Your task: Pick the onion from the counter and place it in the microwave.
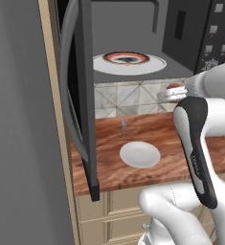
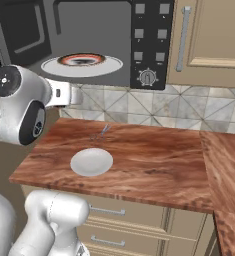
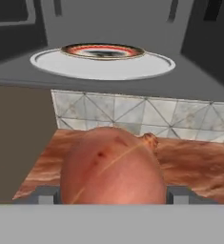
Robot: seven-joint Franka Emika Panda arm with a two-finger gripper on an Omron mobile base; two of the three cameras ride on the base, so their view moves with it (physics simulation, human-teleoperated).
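The reddish-orange onion (image 3: pixel 112 164) sits close up in the hand view, clamped between my two fingertips (image 3: pixel 43 195). My gripper (image 3: pixel 112 196) is shut on it. From the left base view the gripper (image 1: pixel 174 94) hangs above the wood counter (image 1: pixel 181 158), level with the tiled wall, and a sliver of the onion (image 1: pixel 175 87) shows at its tip. Up ahead the dark microwave (image 2: pixel 149 45) stands with its door (image 1: pixel 80 95) swung open. On the white turntable inside lies the red-rimmed plate (image 3: pixel 102 50). In the right base view the hand (image 2: pixel 71 96) is just below the microwave's opening.
A small white plate (image 1: pixel 140 154) lies on the counter (image 2: pixel 149 160) below the microwave, with a thin metal utensil (image 2: pixel 103 132) behind it. The open door juts out over the counter's left end. A beige wall cabinet (image 2: pixel 214 35) hangs to the right of the microwave.
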